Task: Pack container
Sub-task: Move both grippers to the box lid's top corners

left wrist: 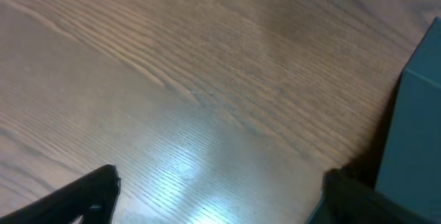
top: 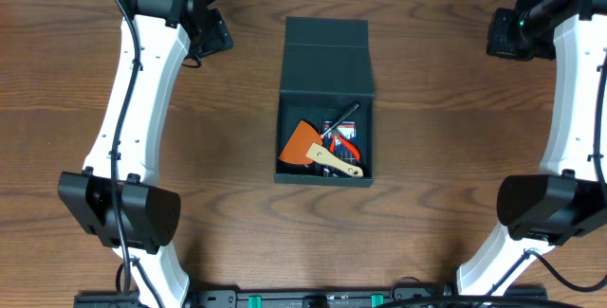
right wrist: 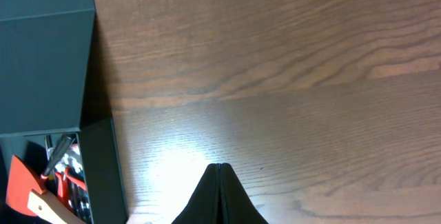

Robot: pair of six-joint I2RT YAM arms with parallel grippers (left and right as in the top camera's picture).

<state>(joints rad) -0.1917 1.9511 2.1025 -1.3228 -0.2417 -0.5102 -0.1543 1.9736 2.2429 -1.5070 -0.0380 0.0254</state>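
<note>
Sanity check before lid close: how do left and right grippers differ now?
Left gripper has fingers wide apart; right gripper is shut, empty. The container sits at the right edge of left gripper's view, at the left edge of right gripper's. Both are over the table, holding nothing.

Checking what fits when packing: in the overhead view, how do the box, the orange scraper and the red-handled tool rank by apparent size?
Largest to smallest:
1. box
2. orange scraper
3. red-handled tool, which is partly hidden, so its full size is unsure.
</note>
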